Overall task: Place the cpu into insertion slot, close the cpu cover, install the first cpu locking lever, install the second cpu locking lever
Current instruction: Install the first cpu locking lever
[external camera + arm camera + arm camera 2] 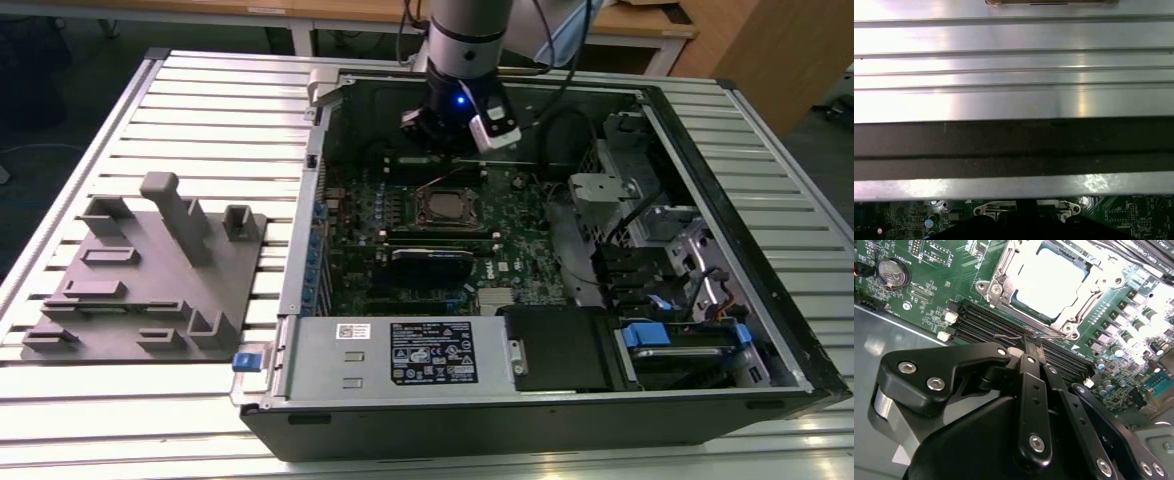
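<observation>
In the second wrist view the cpu (1051, 275) lies flat in the insertion slot (447, 207), its silver top bright. The silvery cpu cover (999, 287) is down around it as a frame. My gripper (1032, 340) has its black fingers shut together, tips just off the socket's corner and over the memory slots. A thin wire locking lever (1006, 335) runs right by the tips; whether they pinch it or only touch it is unclear. In the exterior view the gripper (451, 140) hangs inside the open case, just behind the socket.
Long black memory slots (984, 320) run beside the socket. A power supply box (400, 352) fills the case front, with drive bays (667, 335) at the exterior view's right. A grey fixture plate (147, 280) lies on the slatted table at the left. The case wall (1014, 145) stands close by.
</observation>
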Tool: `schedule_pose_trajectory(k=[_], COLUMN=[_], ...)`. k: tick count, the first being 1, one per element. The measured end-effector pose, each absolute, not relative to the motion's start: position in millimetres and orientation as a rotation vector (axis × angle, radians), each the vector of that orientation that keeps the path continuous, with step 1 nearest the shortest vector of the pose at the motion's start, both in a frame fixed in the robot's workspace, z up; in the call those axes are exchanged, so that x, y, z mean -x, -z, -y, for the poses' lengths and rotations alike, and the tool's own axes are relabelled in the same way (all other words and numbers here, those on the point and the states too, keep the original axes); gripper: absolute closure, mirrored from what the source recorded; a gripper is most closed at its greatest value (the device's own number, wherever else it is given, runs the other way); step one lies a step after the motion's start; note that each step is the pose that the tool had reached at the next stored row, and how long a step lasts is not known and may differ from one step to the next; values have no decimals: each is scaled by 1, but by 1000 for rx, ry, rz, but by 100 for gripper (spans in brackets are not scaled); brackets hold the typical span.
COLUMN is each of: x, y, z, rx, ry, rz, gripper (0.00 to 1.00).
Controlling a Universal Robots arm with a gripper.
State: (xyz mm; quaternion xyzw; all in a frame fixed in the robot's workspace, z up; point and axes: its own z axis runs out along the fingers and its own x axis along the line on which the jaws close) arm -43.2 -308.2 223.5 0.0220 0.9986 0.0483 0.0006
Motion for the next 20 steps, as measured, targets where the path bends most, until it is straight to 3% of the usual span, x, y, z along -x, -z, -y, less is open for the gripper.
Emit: schedule_pose_trajectory(k=[20], x=[37], y=[-222], z=[307], rx=[-69], ry=[-147], rz=[-3136], gripper=[90])
